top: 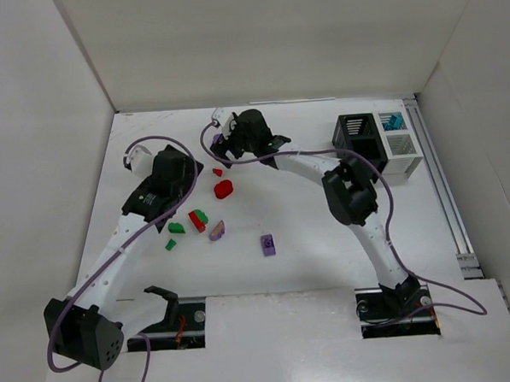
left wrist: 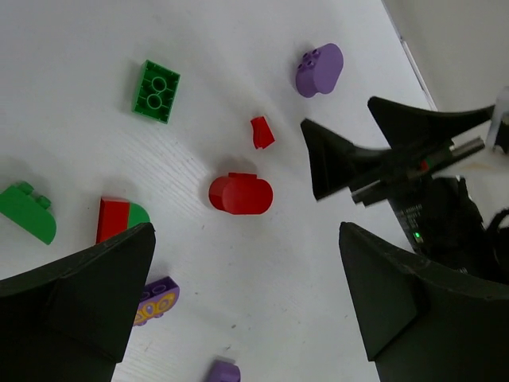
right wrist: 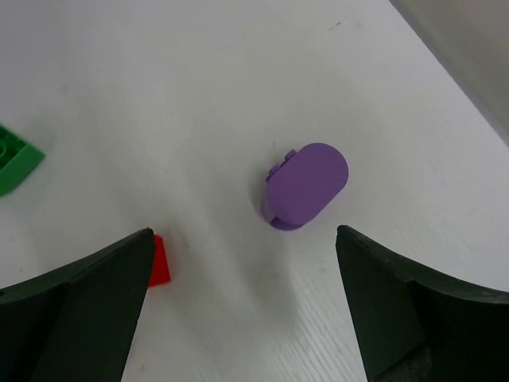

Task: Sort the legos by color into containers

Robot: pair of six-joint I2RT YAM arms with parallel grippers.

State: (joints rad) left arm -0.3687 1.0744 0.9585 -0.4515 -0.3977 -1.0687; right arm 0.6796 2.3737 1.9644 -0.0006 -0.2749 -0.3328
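Right gripper [right wrist: 243, 231] is hanging low at the far side of the table [top: 327, 256], left of centre, and I'm holding its fingers spread wide, clamping nothing. The purple rounded brick [right wrist: 306, 185] is lying on its side just beyond the tips, lined up with the gap and touching neither finger. White surface is showing on both sides of it. A small red brick [right wrist: 161, 263] is peeking out from behind one fingertip, and a green square brick [right wrist: 16, 159] is getting cut off by the frame edge.

Left gripper [left wrist: 246, 231] is hovering just near and left of the right one. It's also spread wide and gripping nothing. The red rounded brick [left wrist: 241, 193] is lying just ahead of its gap, untouched. My two grippers are crowding each other here, close but apart, and the far wall is rising right behind them.

Nearer to me, the other legos are bunching together: a green half-round [left wrist: 28, 211], a red brick with green touching it [left wrist: 119, 219] and a purple-and-yellow piece [left wrist: 155, 301]. A lone purple brick [top: 267, 244] is sitting off to their right.

The containers [top: 348, 139] are standing at the far right, with teal bricks [top: 394, 121] showing in the far right compartment. A rail [top: 448, 206] is running along the right edge beside them. Bare table is stretching between the loose bricks and the bins, with my right arm reaching across it.
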